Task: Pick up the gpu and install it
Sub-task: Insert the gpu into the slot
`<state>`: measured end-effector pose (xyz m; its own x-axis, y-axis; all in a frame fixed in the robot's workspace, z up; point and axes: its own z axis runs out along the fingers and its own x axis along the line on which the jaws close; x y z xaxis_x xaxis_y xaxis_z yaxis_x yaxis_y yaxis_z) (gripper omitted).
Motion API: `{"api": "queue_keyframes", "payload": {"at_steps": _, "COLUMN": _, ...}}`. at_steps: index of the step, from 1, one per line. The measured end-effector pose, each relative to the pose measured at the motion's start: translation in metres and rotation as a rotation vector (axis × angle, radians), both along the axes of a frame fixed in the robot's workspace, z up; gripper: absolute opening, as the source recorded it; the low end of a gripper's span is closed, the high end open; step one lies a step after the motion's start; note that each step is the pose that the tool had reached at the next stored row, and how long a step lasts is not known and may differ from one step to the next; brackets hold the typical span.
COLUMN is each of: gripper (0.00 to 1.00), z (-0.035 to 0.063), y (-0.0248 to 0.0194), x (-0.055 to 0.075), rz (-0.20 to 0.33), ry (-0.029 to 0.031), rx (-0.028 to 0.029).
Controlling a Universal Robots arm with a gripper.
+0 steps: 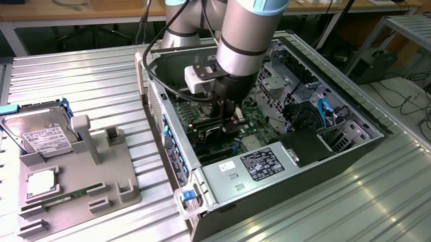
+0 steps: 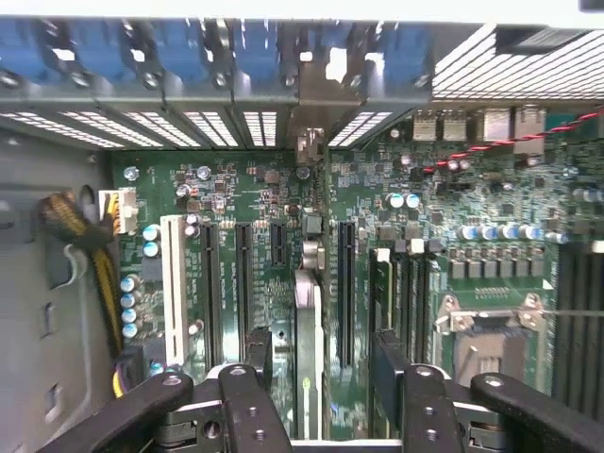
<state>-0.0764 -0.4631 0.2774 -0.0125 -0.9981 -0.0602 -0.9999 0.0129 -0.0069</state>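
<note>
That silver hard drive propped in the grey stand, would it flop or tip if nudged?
Probably stiff: the hard drive has a boxy metal case. Likely heavy for its size. Tipping seems unlikely: the grey stand braces it.

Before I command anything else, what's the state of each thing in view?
gripper: open, one finger on each side of the gpu.
gpu: upright on edge on the motherboard, not gripped; full seating cannot be told.
computer case: side open, lying flat.
hard drive: tilted in its holder.
RAM stick: lying in the tray.
</note>
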Motion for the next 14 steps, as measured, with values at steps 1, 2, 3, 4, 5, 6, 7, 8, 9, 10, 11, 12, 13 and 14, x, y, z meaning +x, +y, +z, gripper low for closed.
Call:
{"api": "queue_keyframes", "payload": {"at_steps": 1, "gripper": 0.55, "z": 0.0034, "y": 0.0, "x": 0.0, "rz": 0.0, "ry": -0.0023, "rx": 0.0}}
{"api": "queue_keyframes", "payload": {"at_steps": 2, "gripper": 0.55, "z": 0.0056, "y": 0.0, "x": 0.0, "rz": 0.0, "ry": -0.0045, "rx": 0.0}}
{"api": "queue_keyframes", "payload": {"at_steps": 3, "gripper": 0.55, "z": 0.007, "y": 0.0, "x": 0.0, "rz": 0.0, "ry": -0.0064, "rx": -0.0001}}
{"api": "queue_keyframes", "payload": {"at_steps": 4, "gripper": 0.55, "z": 0.0078, "y": 0.0, "x": 0.0, "rz": 0.0, "ry": -0.0079, "rx": -0.0001}}
{"api": "queue_keyframes", "payload": {"at_steps": 5, "gripper": 0.55, "z": 0.0078, "y": 0.0, "x": 0.0001, "rz": 0.0, "ry": -0.0084, "rx": 0.0001}}
{"api": "queue_keyframes", "payload": {"at_steps": 6, "gripper": 0.54, "z": 0.0078, "y": 0.0, "x": 0.0, "rz": 0.0, "ry": -0.0085, "rx": 0.0001}}
{"api": "queue_keyframes", "payload": {"at_steps": 7, "gripper": 0.47, "z": 0.0077, "y": 0.0, "x": 0.0, "rz": 0.0, "ry": -0.0085, "rx": 0.0001}}
{"api": "queue_keyframes", "payload": {"at_steps": 8, "gripper": 0.47, "z": 0.0078, "y": 0.0001, "x": 0.0, "rz": 0.0, "ry": -0.0085, "rx": 0.0001}}
{"api": "queue_keyframes", "payload": {"at_steps": 9, "gripper": 0.4, "z": 0.0078, "y": 0.0, "x": 0.0, "rz": 0.0, "ry": -0.0085, "rx": 0.0001}}
{"api": "queue_keyframes", "payload": {"at_steps": 10, "gripper": 0.34, "z": 0.0078, "y": 0.0, "x": 0.0, "rz": 0.0, "ry": -0.0085, "rx": 0.0}}
{"api": "queue_keyframes", "payload": {"at_steps": 11, "gripper": 0.29, "z": 0.0078, "y": 0.0, "x": 0.0, "rz": 0.0, "ry": -0.0085, "rx": 0.0}}
{"api": "queue_keyframes", "payload": {"at_steps": 12, "gripper": 0.29, "z": 0.0078, "y": 0.0, "x": 0.0, "rz": 0.0, "ry": -0.0084, "rx": 0.0}}
{"api": "queue_keyframes", "payload": {"at_steps": 13, "gripper": 0.22, "z": 0.0078, "y": 0.0, "x": 0.0, "rz": 0.0, "ry": -0.0084, "rx": 0.0}}
{"api": "queue_keyframes", "payload": {"at_steps": 14, "gripper": 0.16, "z": 0.0078, "y": 0.0, "x": 0.0, "rz": 0.0, "ry": -0.0085, "rx": 0.0}}
